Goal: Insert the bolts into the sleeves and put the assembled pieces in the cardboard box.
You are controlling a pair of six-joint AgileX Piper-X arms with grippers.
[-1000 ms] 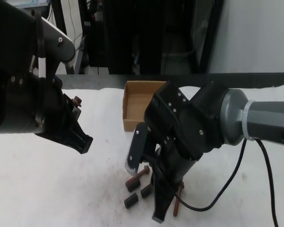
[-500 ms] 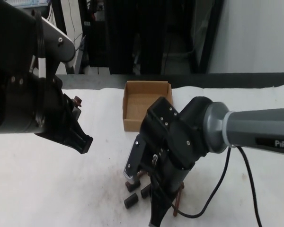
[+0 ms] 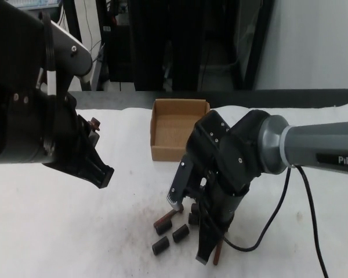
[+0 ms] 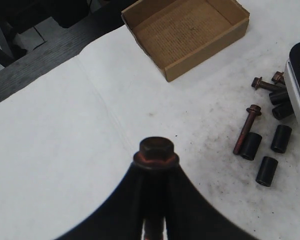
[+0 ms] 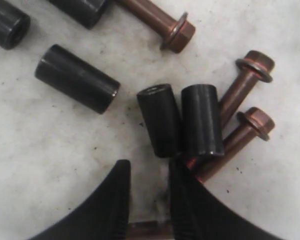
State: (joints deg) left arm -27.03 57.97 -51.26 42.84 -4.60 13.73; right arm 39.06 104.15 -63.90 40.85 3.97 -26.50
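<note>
Left tool: clamped on a bolt, whose head sticks out past the fingertips. It is held above the tabletop, to the left of the box.

Right tool: fingers apart, nothing between the tips. It points down over the loose pile in front of the box.

Near its tips, two sleeves lie touching side by side. Two bolts lie just beside them. Three sleeves lie apart from the pair.
</note>
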